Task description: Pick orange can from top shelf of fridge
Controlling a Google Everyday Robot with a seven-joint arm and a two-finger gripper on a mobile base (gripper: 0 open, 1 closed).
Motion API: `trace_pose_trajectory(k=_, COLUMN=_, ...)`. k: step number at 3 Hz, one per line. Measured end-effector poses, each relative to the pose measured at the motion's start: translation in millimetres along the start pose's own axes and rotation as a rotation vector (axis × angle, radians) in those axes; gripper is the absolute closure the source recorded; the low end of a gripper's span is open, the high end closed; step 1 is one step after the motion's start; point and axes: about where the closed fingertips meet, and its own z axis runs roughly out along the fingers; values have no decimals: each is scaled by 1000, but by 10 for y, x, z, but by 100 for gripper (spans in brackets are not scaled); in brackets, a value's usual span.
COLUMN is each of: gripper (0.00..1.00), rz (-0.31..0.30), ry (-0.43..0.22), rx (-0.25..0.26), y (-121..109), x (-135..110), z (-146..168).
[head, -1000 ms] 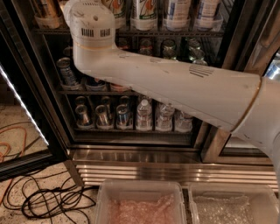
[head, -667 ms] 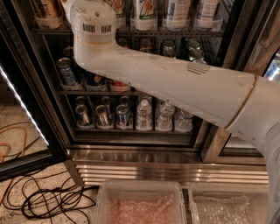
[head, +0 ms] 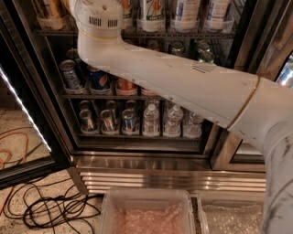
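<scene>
- Clear plastic bins (head: pixel 146 212) and black cables (head: pixel 55 210) lie in front of the steel glass-door fridge (head: pixel 169 167).
- The white robot arm (head: pixel 174 82) crosses the fridge front. The gripper is cut off above, so I can't tell its state.
- The tall golden-orange streaked can (head: pixel 48 9) is on the fridge's dark top shelf (head: pixel 183 34), far left.

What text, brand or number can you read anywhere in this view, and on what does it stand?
No word or number reads clearly.
On the arm: black barcode-like marks, no legible characters.
On the blue can: a round emblem, lettering blurred.
On the orange can: label unreadable.
On the tall white cans: orange-green marks, no legible words.
The gripper is out of view above the frame.
</scene>
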Motion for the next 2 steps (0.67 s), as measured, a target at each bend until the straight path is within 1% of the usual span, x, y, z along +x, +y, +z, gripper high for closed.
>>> trace_pose_trajectory(k=1, gripper=45, rz=0, ry=0, rx=0, y=27, x=-5, z=-3)
trace_pose_trajectory(k=2, gripper=69, rz=0, ry=0, rx=0, y=28, x=-5, z=-3)
